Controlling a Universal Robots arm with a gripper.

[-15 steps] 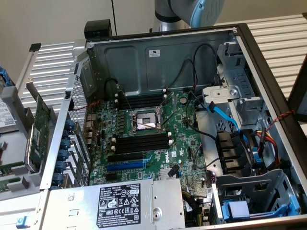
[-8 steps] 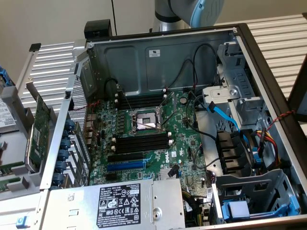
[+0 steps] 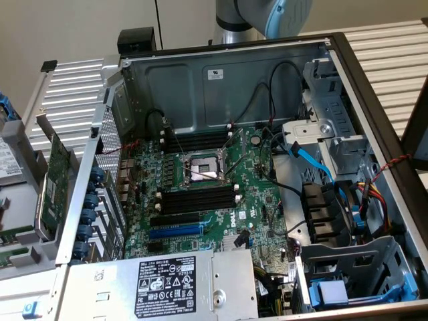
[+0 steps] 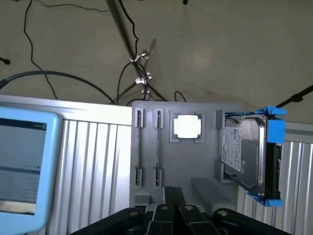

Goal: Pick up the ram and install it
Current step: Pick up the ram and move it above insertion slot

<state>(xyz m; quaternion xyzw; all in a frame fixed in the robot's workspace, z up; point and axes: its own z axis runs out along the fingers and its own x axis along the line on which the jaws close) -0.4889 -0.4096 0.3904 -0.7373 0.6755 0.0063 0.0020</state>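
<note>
Grey parts tray (image 4: 195,166) under our tool (image 4: 173,211), its fingers together and holding nothing, hard drive (image 4: 247,159) in blue bracket beside, open computer case (image 3: 221,87) apart.

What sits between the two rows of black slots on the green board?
The square metal-framed processor socket lies between the upper slots and lower slots; the exterior view shows it.
</note>
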